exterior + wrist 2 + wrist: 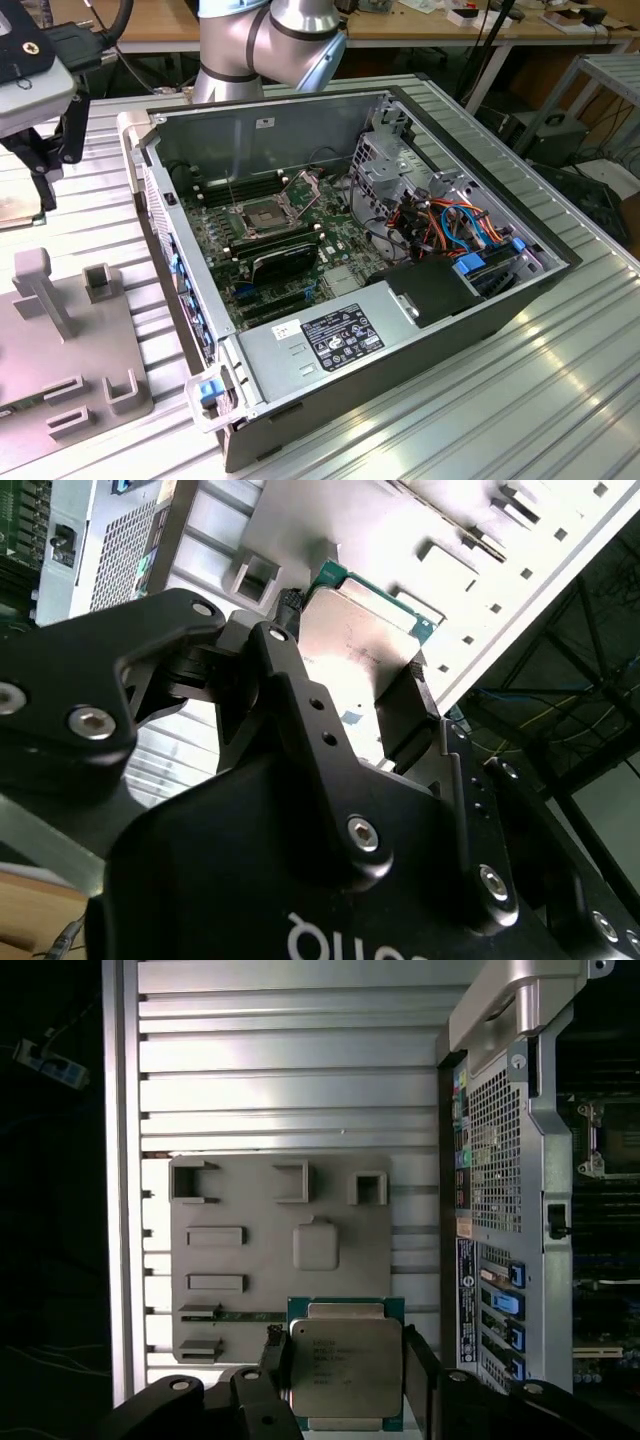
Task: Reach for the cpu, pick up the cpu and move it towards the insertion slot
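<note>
Pincer (345, 1365) pinching the cpu (346, 1365) by two opposite edges — chip held flat between the black fingers (290, 695), lifted above the grey fixture plate (240, 1260) on the ribbed aluminium surface (290, 1090). Insertion slot (262, 218) sits on the motherboard inside the open computer case (330, 345) — well apart from the cpu.
</note>
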